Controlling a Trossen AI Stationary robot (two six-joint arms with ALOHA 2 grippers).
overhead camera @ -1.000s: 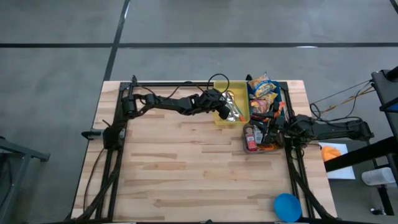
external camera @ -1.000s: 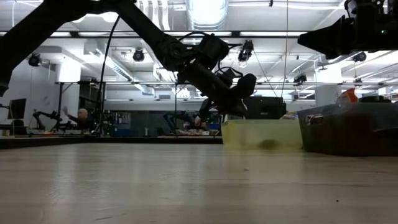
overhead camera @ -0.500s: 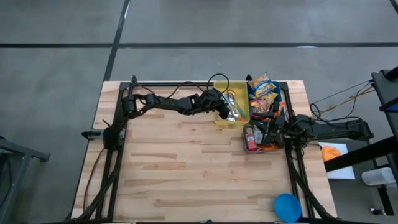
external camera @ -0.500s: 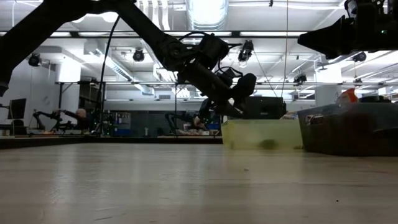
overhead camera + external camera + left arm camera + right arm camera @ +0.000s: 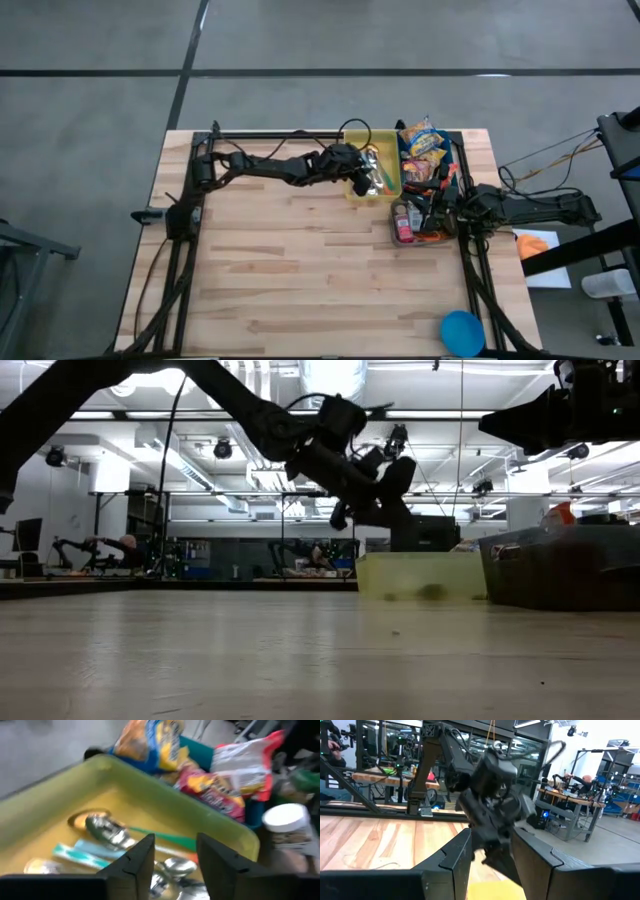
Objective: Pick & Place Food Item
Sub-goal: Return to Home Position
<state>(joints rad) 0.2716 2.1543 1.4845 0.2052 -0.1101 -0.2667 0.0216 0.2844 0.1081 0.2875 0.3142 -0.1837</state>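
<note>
Left claw (image 5: pixel 175 839), released, hangs over the yellow bin (image 5: pixel 200 812) holding spoons (image 5: pixel 107 831); snack bin (image 5: pixel 560 570) beside it, right claw (image 5: pixel 489 834) released there.

I stand on a floor (image 5: pixel 90 110) of smooth grey concrete, which is crossed by dark seams (image 5: pixel 300 72). In the middle is a table (image 5: pixel 320 290) of pale wooden planks. Looking level across its top, the hall behind is wide and open. A bright light panel (image 5: pixel 333 375) hangs in the ceiling, with pipes and rails beside it. The far wall (image 5: pixel 40 510) is white. Long workbenches (image 5: pixel 80 582) stand at the back, and a person (image 5: pixel 128 547) sits there. On another side, glass partitions (image 5: pixel 385 750) in dark frames rise behind a wooden bench (image 5: pixel 380 779).
</note>
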